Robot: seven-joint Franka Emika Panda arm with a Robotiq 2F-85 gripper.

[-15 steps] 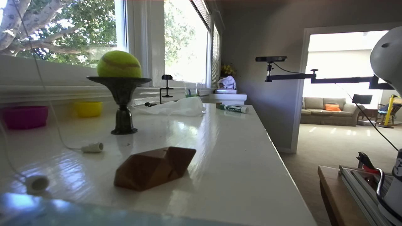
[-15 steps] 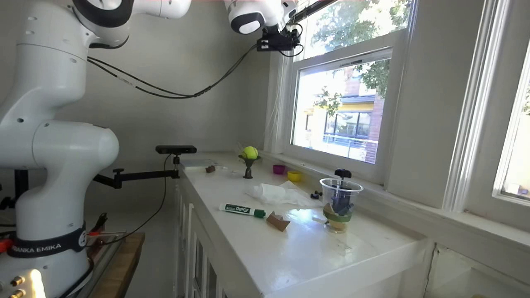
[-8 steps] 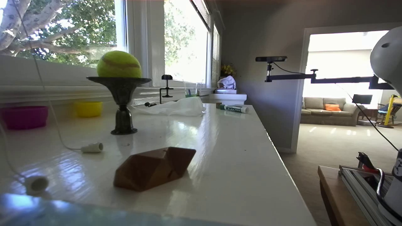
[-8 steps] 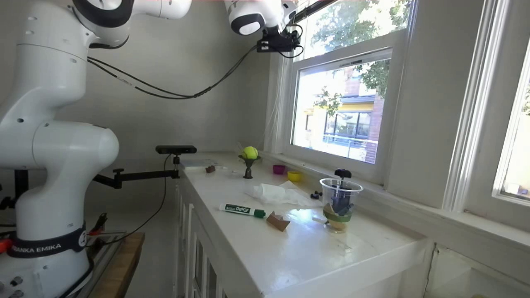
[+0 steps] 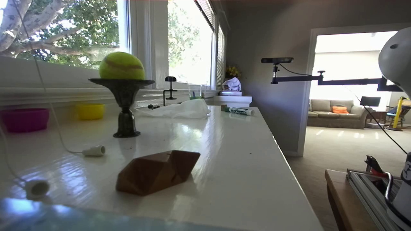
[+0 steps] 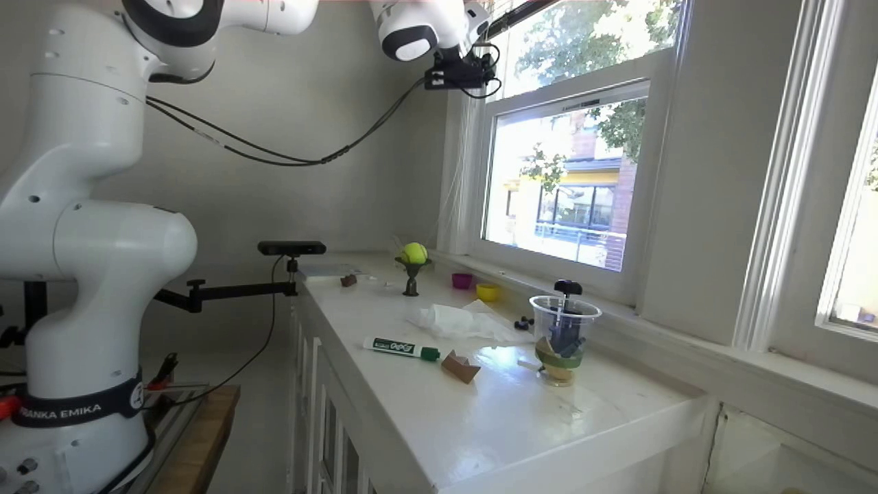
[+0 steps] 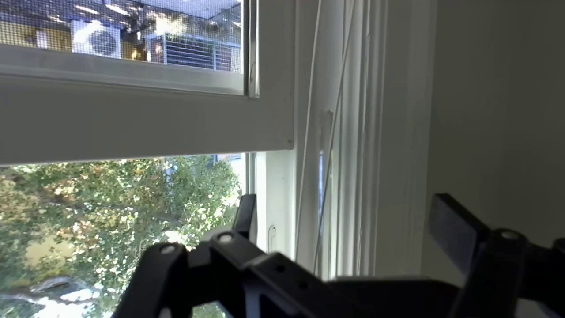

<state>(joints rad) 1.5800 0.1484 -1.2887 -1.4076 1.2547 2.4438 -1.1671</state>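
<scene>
My gripper (image 7: 350, 216) is open in the wrist view. Its fingers (image 7: 457, 232) stand wide apart with nothing held. It faces a white window frame (image 7: 278, 119). Thin cords (image 7: 307, 132) hang beyond the jaws; their distance is unclear. In an exterior view the black gripper body (image 6: 458, 72) is high above the white counter (image 6: 521, 432); its fingertips do not show. Both exterior views show a tennis ball (image 5: 122, 65) on a dark metal stand (image 5: 126, 123), a brown faceted piece (image 5: 157, 173), a magenta bowl (image 5: 25, 120) and a yellow bowl (image 5: 91, 111).
On the counter are a green-capped marker (image 6: 401, 348), another brown piece (image 6: 460, 367), a crumpled white sheet (image 6: 466, 321) and a clear cup (image 6: 564, 339) near the window. A black camera (image 6: 291, 248) on a bracket stands by the counter's edge. Cables (image 6: 274, 161) hang from the arm.
The arm's wrist and gripper have sunk very slightly in an exterior view. A bright light patch on the robot's base has gone. The things on the counter have not moved.
</scene>
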